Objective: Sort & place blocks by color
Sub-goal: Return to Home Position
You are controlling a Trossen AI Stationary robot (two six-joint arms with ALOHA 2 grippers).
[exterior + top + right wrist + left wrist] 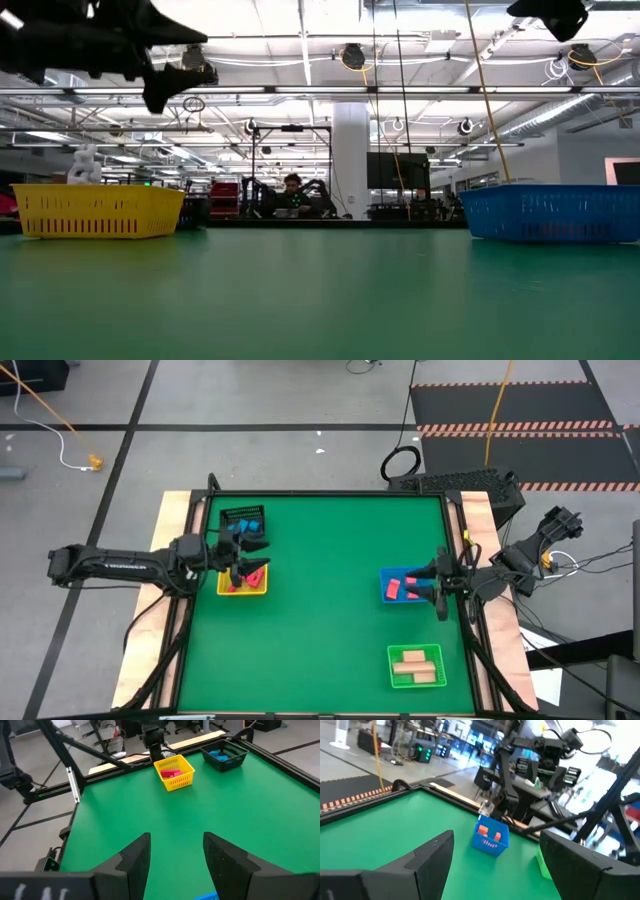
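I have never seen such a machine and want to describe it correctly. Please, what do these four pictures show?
Two robot arms work at a green table. One picture looks down from above, one looks level across the table, and two come from cameras on the wrists. The left gripper hovers above the yellow tray, which holds red blocks; the right gripper hovers at the edge of the blue tray, which holds orange-red blocks. Tan blocks lie in the green tray, blue blocks in the black basket. Both grippers are open and hold nothing.
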